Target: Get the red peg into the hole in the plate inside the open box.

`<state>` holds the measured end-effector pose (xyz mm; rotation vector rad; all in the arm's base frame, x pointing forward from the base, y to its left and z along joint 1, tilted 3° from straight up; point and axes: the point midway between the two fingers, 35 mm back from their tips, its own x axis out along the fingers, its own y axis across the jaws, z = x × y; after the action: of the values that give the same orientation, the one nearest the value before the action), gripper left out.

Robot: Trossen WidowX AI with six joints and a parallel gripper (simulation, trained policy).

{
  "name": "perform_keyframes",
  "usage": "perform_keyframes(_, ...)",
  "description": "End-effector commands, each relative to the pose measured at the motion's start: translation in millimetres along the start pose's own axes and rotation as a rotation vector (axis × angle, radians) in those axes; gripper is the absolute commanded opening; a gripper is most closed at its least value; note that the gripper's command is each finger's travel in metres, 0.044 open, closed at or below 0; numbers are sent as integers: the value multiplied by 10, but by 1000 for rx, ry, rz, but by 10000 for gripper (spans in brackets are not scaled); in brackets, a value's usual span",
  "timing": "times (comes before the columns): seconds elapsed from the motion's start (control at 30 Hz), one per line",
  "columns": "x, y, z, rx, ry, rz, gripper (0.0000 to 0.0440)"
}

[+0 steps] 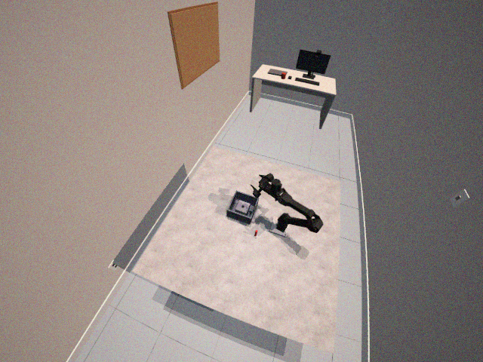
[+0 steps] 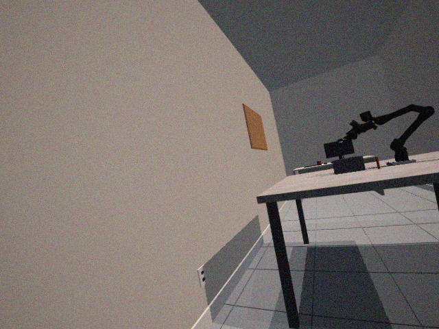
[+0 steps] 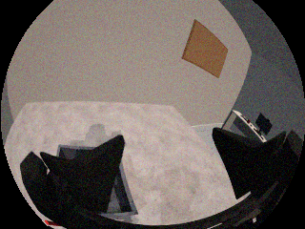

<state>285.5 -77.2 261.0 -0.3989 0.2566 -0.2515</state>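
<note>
Two fingers spread wide on the gripper, with nothing between, above the table and over by the box, away from the peg. Red, upright and unheld on the table, just outside the box, in the exterior view; only a sliver of likely the same red at the lower-left edge of the wrist view. At risk first, by the look of it: a miss, from aiming so far to one side with almost no sight of the target. Possible next, a knock against the box wall by a low sweep across, enough to nudge the box and shift the plate along with it. Likely to topple if brushed by a fingertip on the way down, being slim and standing on end. Liable to sit tilted in the grip if pinched off centre or from a slanted wrist, then to catch on the rim of the hole. Tight for wide-spread fingers inside the walls, with a chance of scraping or of letting go too high and leaving the job half seated. Too small to judge from above: the fit of the hole. As for brands, labels or lettering, none legible on arm, box, board or monitor.
</note>
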Motion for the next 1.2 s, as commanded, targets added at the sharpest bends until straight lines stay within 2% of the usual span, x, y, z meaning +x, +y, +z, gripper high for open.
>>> perform_keyframes(0.0,11,149,-33,99,63,53,440)
perform_keyframes(0.57,-210,941,-310,471,446,242,440)
perform_keyframes(0.87,-523,1333,-477,623,704,265,440)
perform_keyframes(1.17,-960,1675,-658,732,985,218,440)
